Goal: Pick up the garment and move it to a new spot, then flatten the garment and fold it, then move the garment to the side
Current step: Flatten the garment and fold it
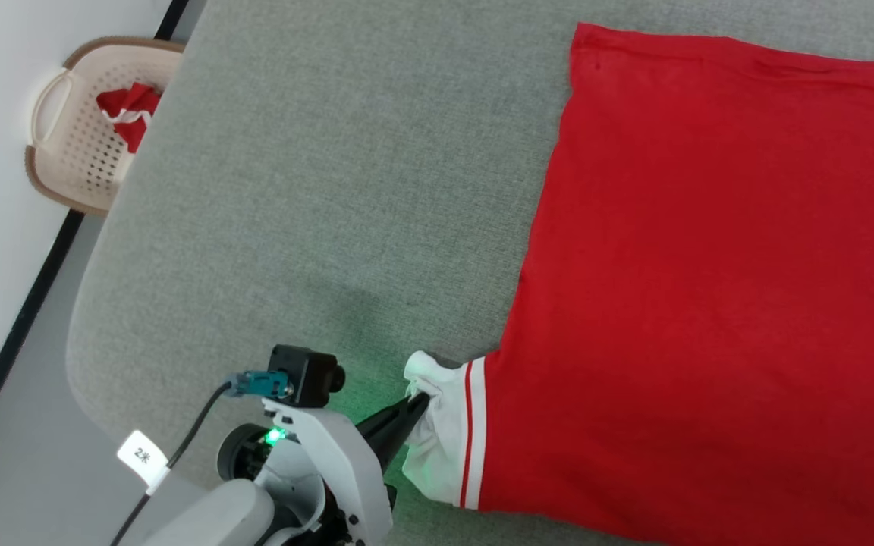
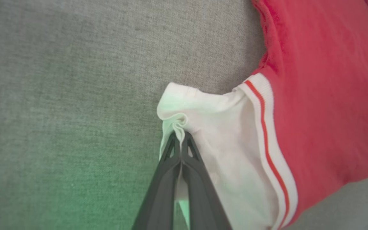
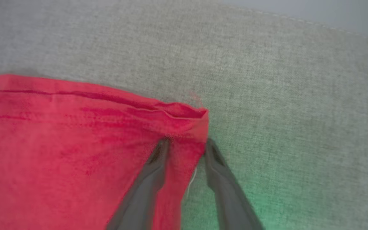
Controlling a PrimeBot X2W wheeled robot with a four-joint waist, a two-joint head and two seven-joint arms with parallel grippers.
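I count one garment (image 1: 710, 303) and one grey padded table (image 1: 315, 189). There is one beige basket (image 1: 77, 163) and one red-and-white cloth bundle (image 1: 130, 114). My own claws make two — left gripper (image 2: 180, 137), right gripper (image 3: 185, 147) — with four dark fingers (image 3: 224, 179) altogether.

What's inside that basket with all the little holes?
A crumpled red cloth with white trim lies in the beige basket. The grey table covers the basket's right side, so anything else in that part is hidden.
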